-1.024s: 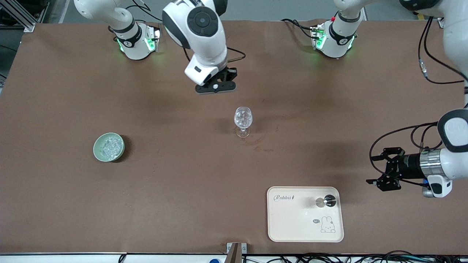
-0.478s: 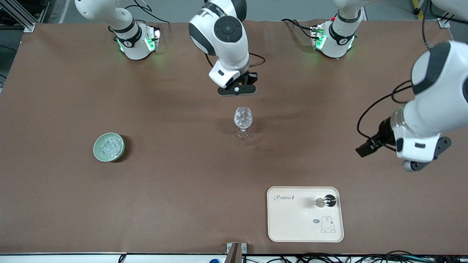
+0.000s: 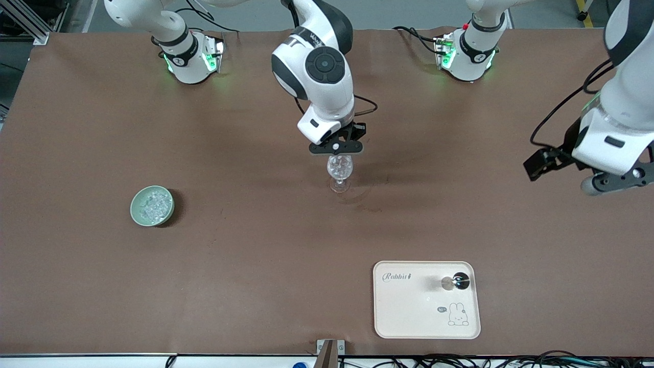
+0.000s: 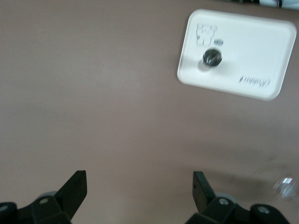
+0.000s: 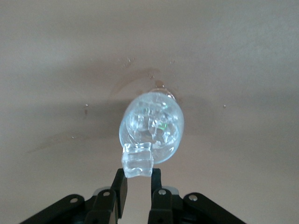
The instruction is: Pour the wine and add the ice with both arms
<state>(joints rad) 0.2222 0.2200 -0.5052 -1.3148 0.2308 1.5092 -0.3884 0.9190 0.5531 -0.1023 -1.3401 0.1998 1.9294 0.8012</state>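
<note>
Covering table (image 3: 204,266): brown mat, damp near glass (image 3: 340,171).

I see a cream rabbit-print tray (image 3: 409,306) on the brown table mat (image 3: 230,255) near the edge across from my arm bases, well apart from either end effector, carrying a small black-topped stopper (image 3: 460,280) at one corner.

Both arms (image 3: 317,76) are glossy white shells broken by black joint sections, each large joint capped with a round black disc, and their bases glow green along the sides. Thin black cables loop from the wrists. The right gripper (image 5: 136,184) and left gripper (image 4: 140,193) have matte black fingers (image 5: 119,189) on bodies with small silvery dots, probably screws.
</note>
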